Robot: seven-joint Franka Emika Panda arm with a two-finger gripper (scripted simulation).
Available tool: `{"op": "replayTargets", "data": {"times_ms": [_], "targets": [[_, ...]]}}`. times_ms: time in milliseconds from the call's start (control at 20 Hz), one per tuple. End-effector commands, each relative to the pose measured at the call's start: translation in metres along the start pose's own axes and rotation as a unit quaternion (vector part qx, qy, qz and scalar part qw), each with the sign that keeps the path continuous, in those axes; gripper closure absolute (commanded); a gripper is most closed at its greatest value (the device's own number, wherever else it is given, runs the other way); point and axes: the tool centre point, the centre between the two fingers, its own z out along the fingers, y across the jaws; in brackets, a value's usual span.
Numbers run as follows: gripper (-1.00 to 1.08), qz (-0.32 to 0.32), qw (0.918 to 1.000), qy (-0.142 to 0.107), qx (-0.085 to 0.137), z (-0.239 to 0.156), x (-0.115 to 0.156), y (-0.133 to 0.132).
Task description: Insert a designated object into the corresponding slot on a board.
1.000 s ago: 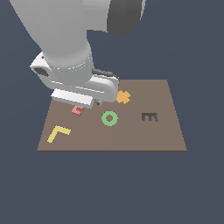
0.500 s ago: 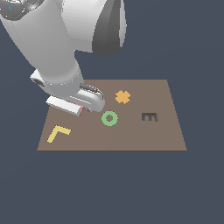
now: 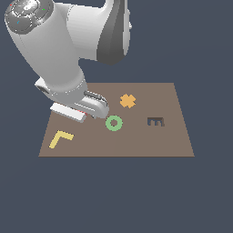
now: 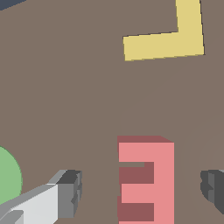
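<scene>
Pink E block (image 4: 146, 179) lies flat on the brown board (image 3: 173, 141), near the green ring (image 3: 113, 123), hidden under the arm from outside. Claw (image 4: 144, 188) straddles it, released, fingers (image 4: 70, 192) apart either side, likely lining up a grasp. Salmon, thick-edged. Slot (image 3: 155, 121) well apart.

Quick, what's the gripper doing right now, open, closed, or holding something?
Gripper: open, holding nothing; its fingers straddle the pink E block with a gap on each side.
</scene>
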Motion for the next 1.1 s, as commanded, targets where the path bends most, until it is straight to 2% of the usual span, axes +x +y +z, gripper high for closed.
{"op": "replayTargets", "data": {"times_ms": [0, 100, 150, 1050], "targets": [[-0.92, 0.0, 1.0, 0.0, 0.0, 0.0063, -0.0001, 0.0], [-0.92, 0.001, 1.0, 0.0, 0.0, 0.0076, 0.0, 0.0002], [1.08, 0.001, 1.0, 0.0, 0.0, 0.0076, 0.0, 0.0002], [1.08, 0.015, 0.9999, 0.0, 0.0, 0.0072, -0.0051, -0.0036]]}}
